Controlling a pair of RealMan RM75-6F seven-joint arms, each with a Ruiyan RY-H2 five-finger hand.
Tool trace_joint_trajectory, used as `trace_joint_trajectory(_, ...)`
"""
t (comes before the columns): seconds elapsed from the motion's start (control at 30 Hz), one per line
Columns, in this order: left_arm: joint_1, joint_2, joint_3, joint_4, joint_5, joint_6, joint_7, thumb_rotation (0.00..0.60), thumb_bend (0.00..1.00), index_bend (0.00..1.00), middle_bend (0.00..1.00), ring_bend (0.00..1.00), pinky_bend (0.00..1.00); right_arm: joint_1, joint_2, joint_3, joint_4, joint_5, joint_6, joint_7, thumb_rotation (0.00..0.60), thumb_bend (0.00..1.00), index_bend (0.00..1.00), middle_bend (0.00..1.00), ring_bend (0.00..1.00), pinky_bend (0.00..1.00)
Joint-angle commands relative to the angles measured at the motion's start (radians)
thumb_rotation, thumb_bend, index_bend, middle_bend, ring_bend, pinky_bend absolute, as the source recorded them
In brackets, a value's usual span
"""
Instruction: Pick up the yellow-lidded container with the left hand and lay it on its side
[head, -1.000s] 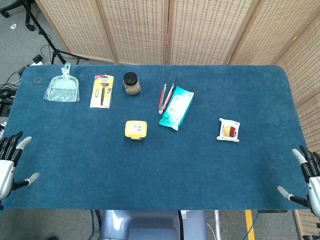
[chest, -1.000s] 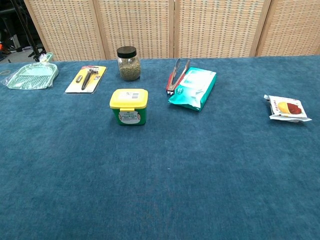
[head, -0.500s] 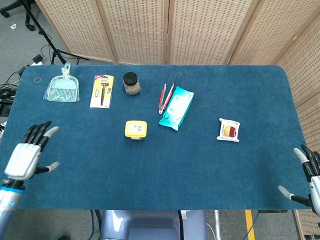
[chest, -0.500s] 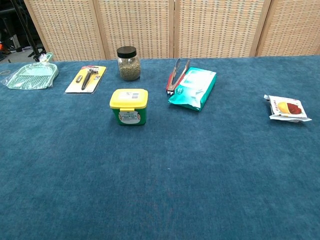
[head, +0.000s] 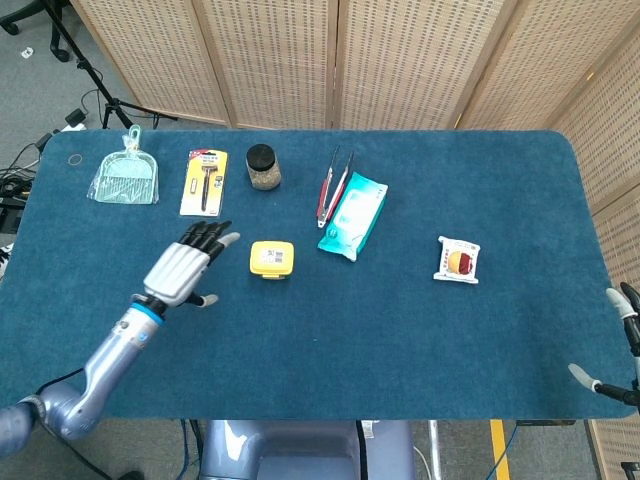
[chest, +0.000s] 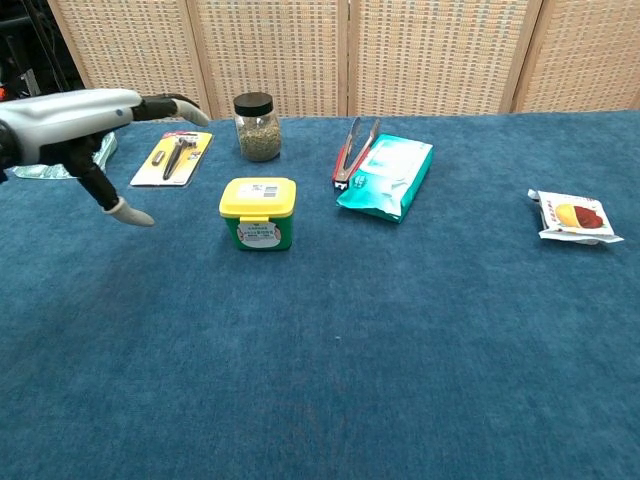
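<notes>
The yellow-lidded container (head: 271, 258) (chest: 259, 212) stands upright on the blue table, a small green tub with a label on its front. My left hand (head: 186, 263) (chest: 96, 125) hovers open just to the left of it, fingers spread and pointing toward it, without touching. My right hand (head: 620, 345) shows only at the far right edge of the head view, off the table's corner, fingers apart and holding nothing.
Behind the container stand a black-lidded jar (head: 262, 166) (chest: 257, 127), red tongs (head: 329, 186) and a teal wipes pack (head: 353, 215). A carded tool (head: 204, 182) and a green dustpan (head: 126, 178) lie at back left. A snack packet (head: 458, 260) lies right.
My left hand has swung from the table's front left edge up and rightward to beside the container, and now appears in the chest view. The right hand has drifted slightly further off the edge.
</notes>
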Motion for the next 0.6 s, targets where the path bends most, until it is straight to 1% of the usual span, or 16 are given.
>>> trace_joint_trajectory(0.03,-0.043,-0.048,-0.012,0.037,-0.045,-0.026,0.036,0.600,0.00,0.00,0.00,0.00,0.00,0.000,0.003,0.003,0.005,0.006,-0.004,0.009,0.600,0.00,0.02,0.00,0.00,0.00)
trace_joint_trajectory(0.13,-0.075,-0.093,-0.024,0.070,-0.100,-0.031,0.081,0.600,0.00,0.00,0.00,0.00,0.00,0.000,0.004,0.005,0.010,0.010,-0.005,0.019,0.600,0.00,0.02,0.00,0.00,0.00)
trace_joint_trajectory(0.27,-0.116,-0.163,-0.037,0.130,-0.180,-0.010,0.170,0.600,0.00,0.00,0.00,0.00,0.00,0.002,0.004,0.009,0.015,0.018,-0.012,0.026,0.600,0.00,0.02,0.00,0.00,0.00)
trace_joint_trajectory(0.43,-0.156,-0.212,-0.044,0.170,-0.286,-0.026,0.225,0.600,0.00,0.00,0.00,0.00,0.00,0.004,0.002,0.014,0.023,0.030,-0.021,0.029,0.600,0.00,0.02,0.00,0.00,0.00)
trace_joint_trajectory(0.6,-0.194,-0.254,-0.048,0.207,-0.353,-0.035,0.248,0.600,0.00,0.00,0.00,0.00,0.00,0.006,0.001,0.020,0.027,0.043,-0.029,0.033,0.600,0.00,0.02,0.00,0.00,0.00)
